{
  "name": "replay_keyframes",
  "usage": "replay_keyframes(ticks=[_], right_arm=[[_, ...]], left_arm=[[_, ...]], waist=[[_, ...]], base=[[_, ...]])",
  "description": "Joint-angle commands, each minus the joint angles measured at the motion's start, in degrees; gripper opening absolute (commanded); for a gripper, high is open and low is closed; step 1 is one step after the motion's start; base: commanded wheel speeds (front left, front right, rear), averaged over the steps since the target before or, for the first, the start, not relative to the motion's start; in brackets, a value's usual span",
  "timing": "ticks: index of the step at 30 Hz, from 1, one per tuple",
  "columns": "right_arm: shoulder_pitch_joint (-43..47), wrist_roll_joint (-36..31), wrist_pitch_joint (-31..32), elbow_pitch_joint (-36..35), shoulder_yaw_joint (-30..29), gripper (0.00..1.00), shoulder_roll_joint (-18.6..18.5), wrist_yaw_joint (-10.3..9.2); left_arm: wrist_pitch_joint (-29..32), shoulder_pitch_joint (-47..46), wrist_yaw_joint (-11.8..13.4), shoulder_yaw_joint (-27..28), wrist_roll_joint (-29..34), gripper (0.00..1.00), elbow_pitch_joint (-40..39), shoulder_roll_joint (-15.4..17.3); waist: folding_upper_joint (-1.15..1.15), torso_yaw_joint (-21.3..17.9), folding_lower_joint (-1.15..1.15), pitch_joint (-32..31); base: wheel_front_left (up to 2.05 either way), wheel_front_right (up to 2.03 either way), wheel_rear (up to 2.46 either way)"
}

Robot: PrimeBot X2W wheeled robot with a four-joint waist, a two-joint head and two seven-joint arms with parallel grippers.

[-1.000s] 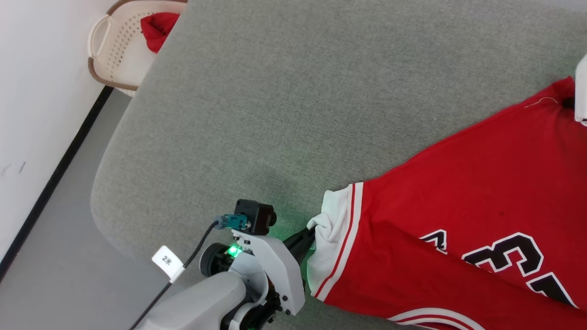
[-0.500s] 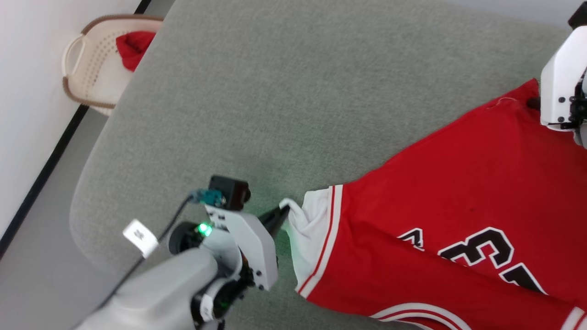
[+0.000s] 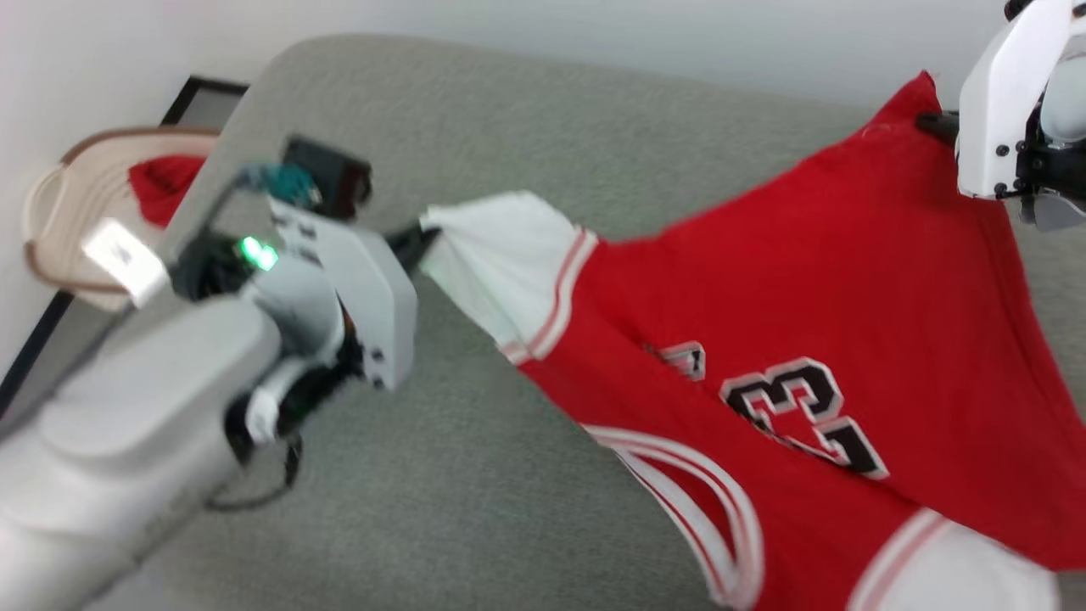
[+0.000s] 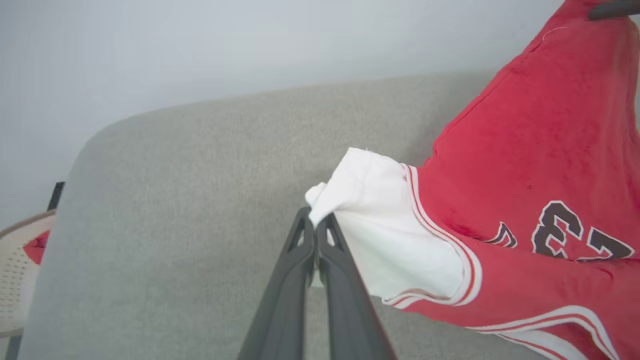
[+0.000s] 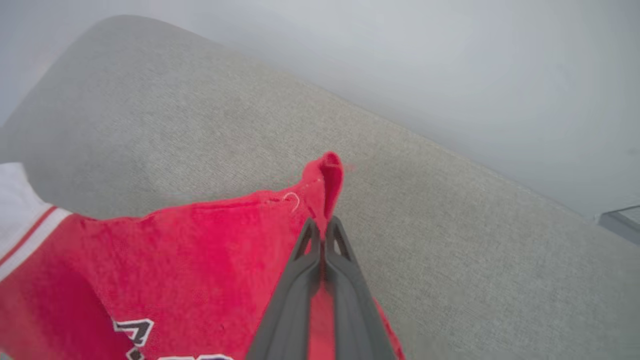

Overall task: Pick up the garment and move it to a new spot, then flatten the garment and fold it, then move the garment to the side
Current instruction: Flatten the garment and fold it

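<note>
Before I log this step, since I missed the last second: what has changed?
Both arms have lifted the garment by its far edge off the grey cushion, stretched between the left claw on the white sleeve and the right claw on a red corner. Both grips held; the basket stayed put.

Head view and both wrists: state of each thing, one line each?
garment: unfolded, stretched between two grips, number side showing.
left end effector: shut on the garment's white sleeve.
right end effector: shut on a red corner of the garment.
basket: beside the grey cushion, holding a crumpled red cloth.
</note>
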Motion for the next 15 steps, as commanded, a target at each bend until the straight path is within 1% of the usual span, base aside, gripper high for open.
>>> replay_keyframes(ticks=[1,7,11,15], right_arm=[[-0.4,0.4,-0.4,-0.5,0.3,0.00,-0.1,-0.06],[-2.6,0.7,-4.6,-2.2,0.6,0.00,-0.2,-0.06],[-4.7,-0.8,-8.7,-0.6,-0.2,0.00,0.5,-0.06],[-7.3,-2.7,-13.2,1.5,-1.0,0.00,1.3,-0.06]], left_arm=[[0.2,-1.2,-0.3,0.4,0.5,0.00,0.3,0.4],[3.8,-9.8,-3.3,1.3,2.2,0.00,6.0,-0.1],[5.0,-15.2,-5.7,1.7,3.7,0.00,12.1,-1.0],[4.6,-20.3,-8.1,2.3,5.2,0.00,18.9,-2.0]], waist=[[0.00,-3.9,0.00,-3.8],[0.00,-7.9,0.00,-6.4],[0.00,-10.3,0.00,-7.9],[0.00,-12.3,0.00,-9.2]], base=[[0.00,0.00,0.00],[0.00,0.00,0.00],[0.00,0.00,0.00],[0.00,0.00,0.00]])
